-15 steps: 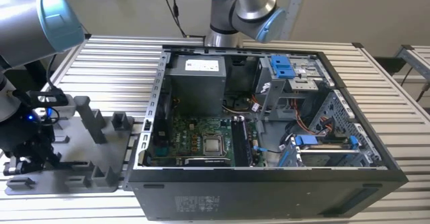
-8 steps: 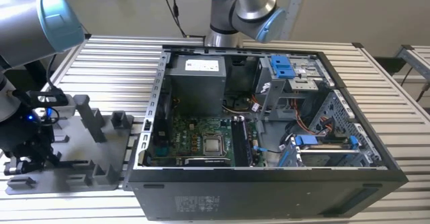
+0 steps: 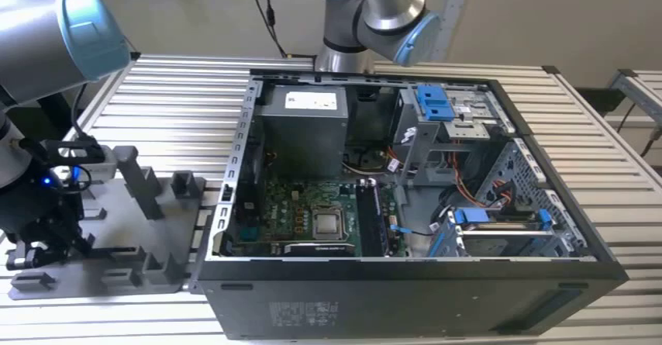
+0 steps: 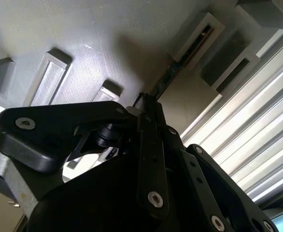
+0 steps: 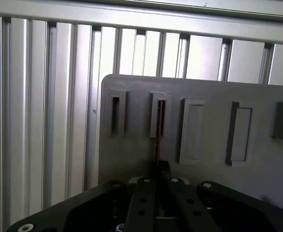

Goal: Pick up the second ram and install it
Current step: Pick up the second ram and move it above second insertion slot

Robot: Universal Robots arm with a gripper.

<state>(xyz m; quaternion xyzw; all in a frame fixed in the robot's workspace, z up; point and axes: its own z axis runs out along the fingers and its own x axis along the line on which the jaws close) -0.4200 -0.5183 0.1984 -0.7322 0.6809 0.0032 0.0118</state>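
While the second ram [image 5: 158, 142] stands in a slot [image 5: 153, 116] of the grey plate [image 5: 216, 130] on the worktop [image 5: 45, 121], its free edge is seen pinched by the nearly closed end effector [image 5: 159, 167], so pick-up is judged in hand and a straight, untilted lift called for.

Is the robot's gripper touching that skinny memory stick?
Touching. In the second wrist view the gripper pinches the near end of the second ram, with no gap between them.
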